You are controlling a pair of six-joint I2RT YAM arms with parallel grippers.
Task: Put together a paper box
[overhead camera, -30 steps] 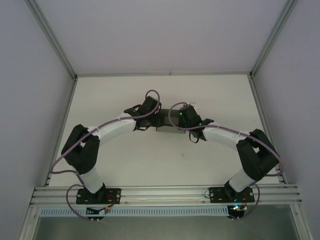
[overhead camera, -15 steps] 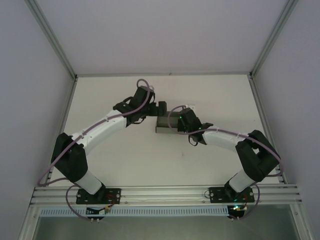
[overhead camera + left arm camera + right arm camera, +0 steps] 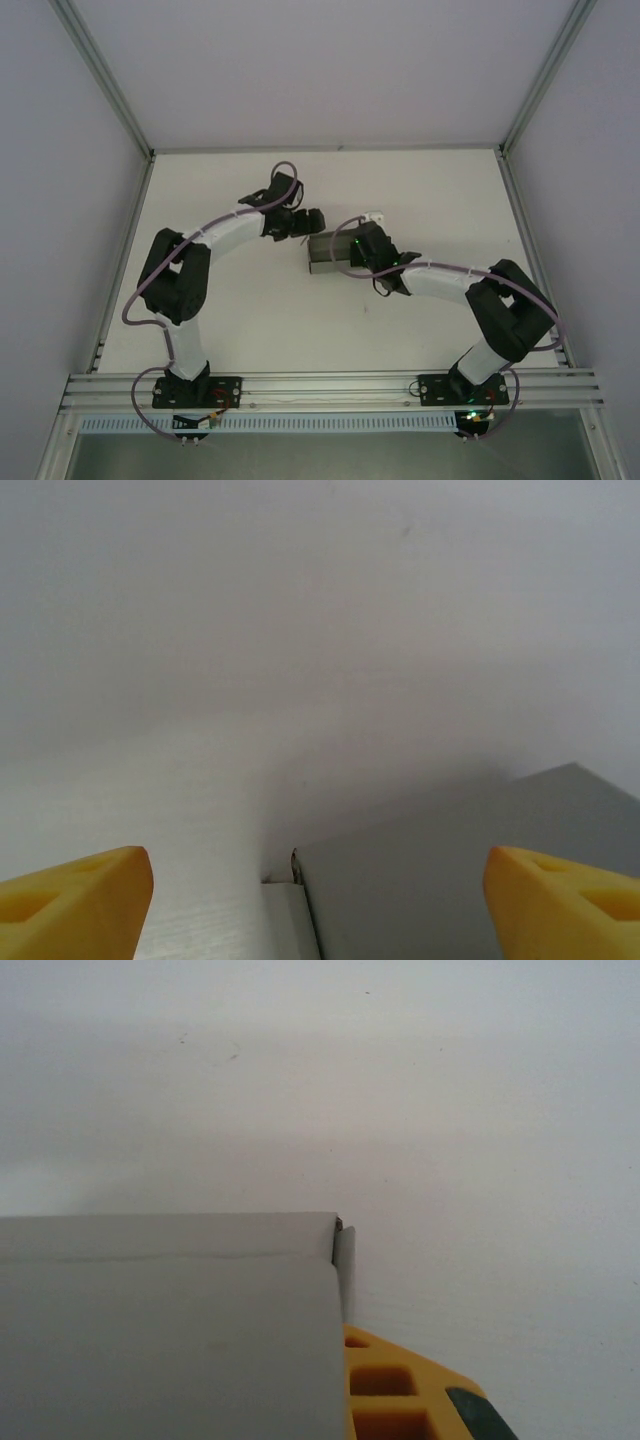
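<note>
Gaping wide, the left gripper holds nothing: in its wrist view the two yellow fingertips sit at opposite bottom corners with open space between them, clear of any cardboard. The paper box lies just ahead of this gripper, more toward its right fingertip, as a matte grey panel above the white table. A narrow pale flap shows at the panel's near-left corner. From above, the left gripper's tip hovers just beside the box's far edge, near it but apart. The right gripper is clamped tight on the box. Its wrist view shows a flat grey panel close under the camera, and one yellow finger lies against the panel's right edge. The other finger is hidden behind the cardboard. A thin pale flap stands just beyond that finger at the panel's far-right corner. From above, the box juts out from the right gripper's tips toward the left arm.
</note>
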